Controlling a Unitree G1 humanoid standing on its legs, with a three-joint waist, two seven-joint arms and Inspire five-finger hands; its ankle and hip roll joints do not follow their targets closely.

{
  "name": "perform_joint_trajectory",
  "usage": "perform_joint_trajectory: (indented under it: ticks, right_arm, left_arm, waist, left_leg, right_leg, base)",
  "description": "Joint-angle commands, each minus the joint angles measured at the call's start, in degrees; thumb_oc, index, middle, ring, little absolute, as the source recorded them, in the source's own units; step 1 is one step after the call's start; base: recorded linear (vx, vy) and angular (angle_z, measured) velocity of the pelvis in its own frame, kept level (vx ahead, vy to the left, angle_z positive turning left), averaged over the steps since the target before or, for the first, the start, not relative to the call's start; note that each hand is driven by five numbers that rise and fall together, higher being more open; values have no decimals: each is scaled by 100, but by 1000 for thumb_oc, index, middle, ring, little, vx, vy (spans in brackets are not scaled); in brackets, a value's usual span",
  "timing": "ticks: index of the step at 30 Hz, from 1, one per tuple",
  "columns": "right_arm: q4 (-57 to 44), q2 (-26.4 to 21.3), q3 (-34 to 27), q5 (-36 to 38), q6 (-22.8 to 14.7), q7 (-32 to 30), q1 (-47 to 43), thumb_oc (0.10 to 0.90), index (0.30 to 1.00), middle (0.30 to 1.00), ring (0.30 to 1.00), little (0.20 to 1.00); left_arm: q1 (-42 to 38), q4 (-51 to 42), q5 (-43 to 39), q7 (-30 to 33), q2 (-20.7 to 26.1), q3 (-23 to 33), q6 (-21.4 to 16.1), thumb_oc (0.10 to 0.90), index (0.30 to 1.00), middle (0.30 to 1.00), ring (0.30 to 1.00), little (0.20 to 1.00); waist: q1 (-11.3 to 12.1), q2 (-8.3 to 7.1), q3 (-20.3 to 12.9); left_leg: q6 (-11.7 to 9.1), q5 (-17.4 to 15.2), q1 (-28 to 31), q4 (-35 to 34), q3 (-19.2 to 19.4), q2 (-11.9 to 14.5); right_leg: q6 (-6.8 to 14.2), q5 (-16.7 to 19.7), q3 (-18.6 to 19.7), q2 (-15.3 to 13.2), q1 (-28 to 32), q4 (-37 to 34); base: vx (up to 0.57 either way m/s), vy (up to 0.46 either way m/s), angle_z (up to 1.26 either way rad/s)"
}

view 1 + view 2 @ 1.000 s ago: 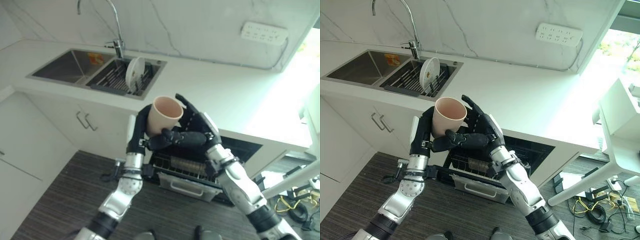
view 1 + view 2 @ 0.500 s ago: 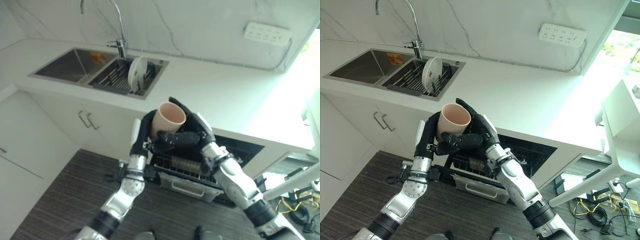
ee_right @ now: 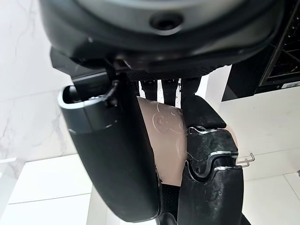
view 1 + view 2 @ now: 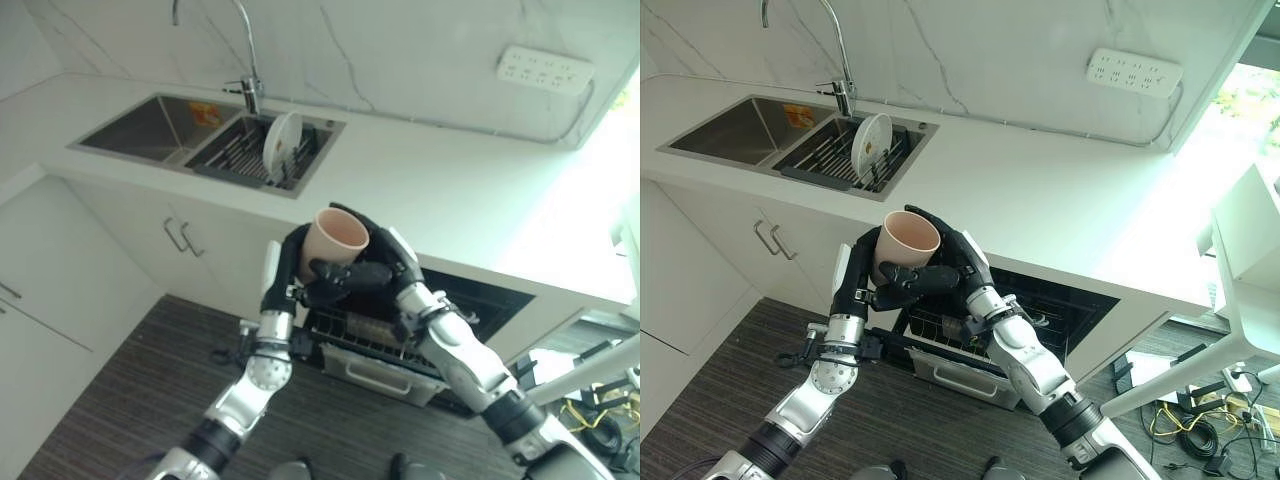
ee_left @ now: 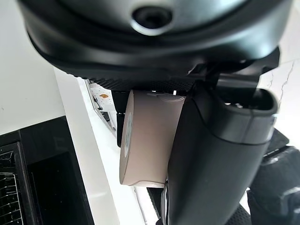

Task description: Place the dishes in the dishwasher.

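In the left eye view, a beige cup point(image 4: 333, 243) is held upright above the open dishwasher point(image 4: 470, 310) by the left hand point(image 4: 293, 262) and right hand point(image 4: 372, 272). In both wrist views, fingers are curled round the cup.

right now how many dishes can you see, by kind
cups: 1, the beige cup held in both the left hand and the right hand
plates: 1, the white plate upright in the sink rack
total: 2
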Motion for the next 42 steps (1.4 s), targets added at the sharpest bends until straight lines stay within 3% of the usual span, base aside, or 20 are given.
perform_joint_trajectory:
  ticks: [1,4,6,7,10,14,16,21,32,42]
  right_arm:
    - [-304,698,126,-124,-737,157,-940,400,300,300,300,300]
    - [-289,725,99,-143,-795,29,-962,400,300,300,300,300]
    - [-251,759,80,-189,-920,-112,-984,400,300,300,300,300]
    - [-234,794,62,-227,-1037,-246,-993,400,300,300,300,300]
    - [-240,822,-7,-247,-1252,-496,-971,400,300,300,300,300]
    - [-334,886,-270,-127,-1808,-1165,-916,400,300,300,300,300]
    - [-535,915,-519,-200,-2083,-1461,-825,400,300,300,300,300]
    - [-808,776,-872,-161,-2335,-1867,-630,400,300,300,300,300]
    - [-1361,354,-1780,155,-2905,-2175,12,400,300,300,300,300]
    - [-1514,72,-2349,212,-3010,-2399,519,400,300,300,300,300]
  left_arm:
    - [-1006,-555,321,-411,-174,-652,-807,400,300,300,300,300]
    - [-1010,-591,295,-481,-190,-665,-818,400,300,300,300,300]
    - [-1018,-631,270,-518,-192,-692,-795,480,420,420,420,420]
    - [-1029,-663,198,-571,-205,-725,-741,800,900,900,900,900]
    - [-1040,-650,27,-771,-219,-754,-681,800,900,900,900,900]
    - [-965,-698,-214,-1125,-250,-827,-525,800,900,900,900,900]
    - [-914,-802,-472,-1413,-245,-900,-110,800,900,900,900,900]
    - [-721,-870,-602,-1728,-161,-895,290,800,900,900,900,900]
    - [-149,-1671,-799,-2013,203,-328,150,800,900,900,900,900]
    - [353,-1923,-829,-1862,460,293,78,800,900,900,900,900]
  waist:
    - [39,-132,-229]
    - [40,-125,-222]
    - [42,-111,-219]
    - [40,-101,-215]
    - [26,-87,-218]
    - [-4,-43,-191]
    - [-56,4,-164]
    - [-124,58,-138]
    - [-170,125,-91]
    - [-171,116,-93]
  left_leg:
    - [90,-645,132,103,-205,-71]
    - [91,-646,139,103,-205,-72]
    - [91,-641,135,103,-208,-67]
    - [88,-635,137,103,-200,-57]
    - [88,-631,139,103,-186,-43]
    - [91,-614,140,103,-157,-17]
    - [102,-617,140,103,-122,-15]
    - [113,-606,149,103,-62,1]
    - [138,-583,82,103,-5,-12]
    - [142,-588,55,103,50,-4]
  right_leg:
    - [339,-512,185,34,357,4]
    - [337,-509,179,33,364,4]
    - [335,-512,175,33,365,4]
    - [332,-511,164,29,371,4]
    - [329,-513,159,27,373,4]
    - [323,-512,157,30,372,4]
    - [320,-515,155,30,365,4]
    - [321,-516,172,37,359,4]
    - [328,-480,149,23,279,4]
    - [343,-467,154,8,236,4]
  base:
    - [4,-6,3]
    - [0,0,0]
    - [0,0,0]
    - [0,0,0]
    - [0,0,0]
    - [0,9,3]
    - [-26,47,1]
    - [-7,33,0]
    - [-18,10,-1]
    - [0,0,0]
